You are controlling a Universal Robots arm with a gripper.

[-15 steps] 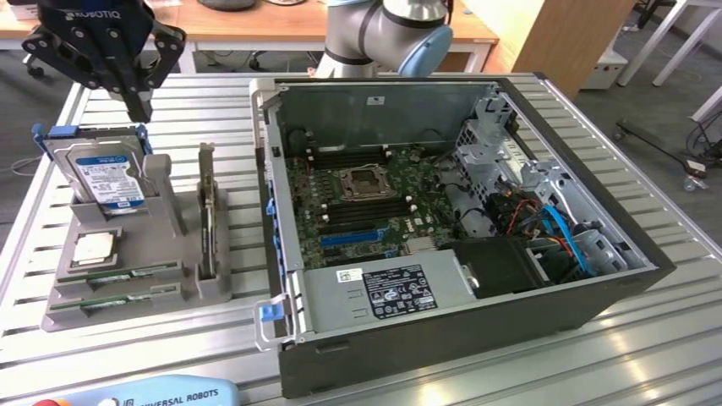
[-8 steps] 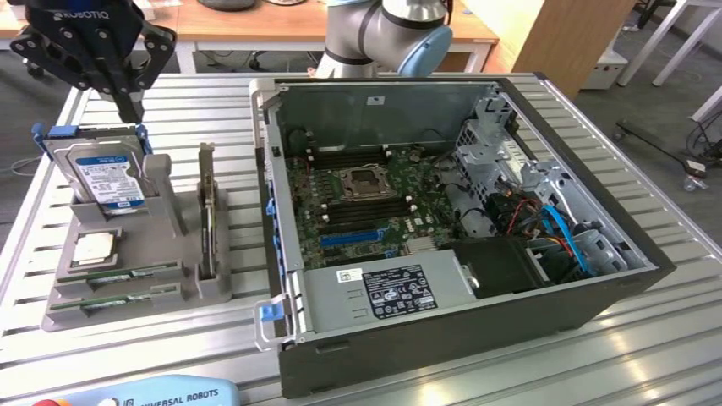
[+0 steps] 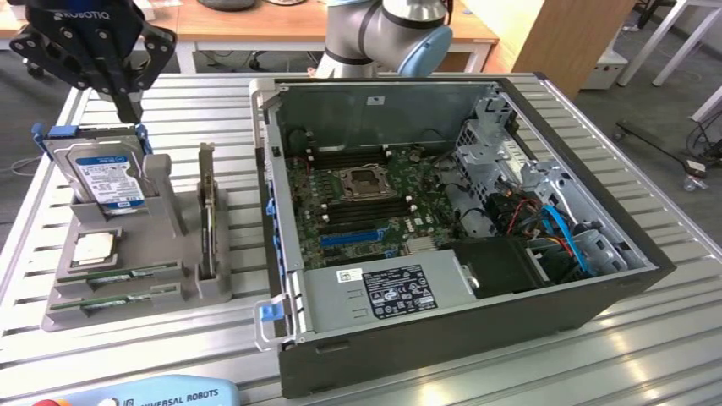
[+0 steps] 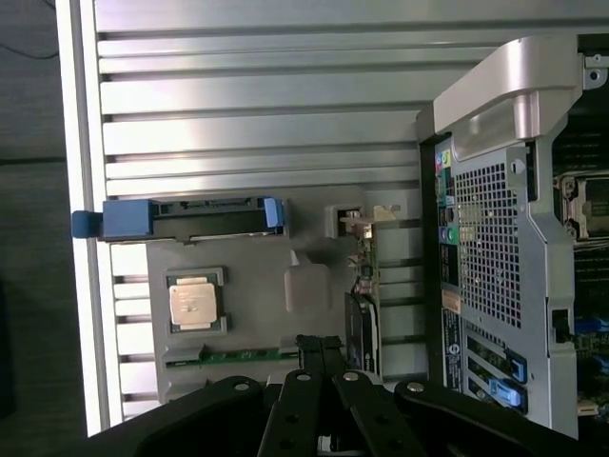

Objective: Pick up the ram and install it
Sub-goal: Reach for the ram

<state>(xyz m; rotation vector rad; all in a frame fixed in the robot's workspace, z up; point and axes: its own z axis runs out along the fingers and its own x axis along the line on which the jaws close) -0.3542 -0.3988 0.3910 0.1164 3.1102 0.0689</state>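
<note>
Two ram sticks stand on edge in the front slots of a grey holder (image 3: 68,309) at the exterior view's left: one ram stick (image 3: 122,274) and a second (image 3: 113,298) just in front of it. In the wrist view a green ram edge (image 4: 243,356) shows beside the fingertips. My gripper (image 3: 128,108) hangs above the middle of the holder, nearer the front than the upright hard drive (image 3: 107,173). Its fingers are shut together with nothing between them, and it is well clear of the ram. In the wrist view the gripper (image 4: 319,345) points down at the holder.
The holder also carries a silver processor (image 3: 96,245) and an upright expansion card (image 3: 206,211). The open computer case (image 3: 282,279) fills the table's middle, with the motherboard (image 3: 361,203) and its memory slots (image 3: 378,209) exposed. A teach pendant (image 3: 135,396) lies at the front edge.
</note>
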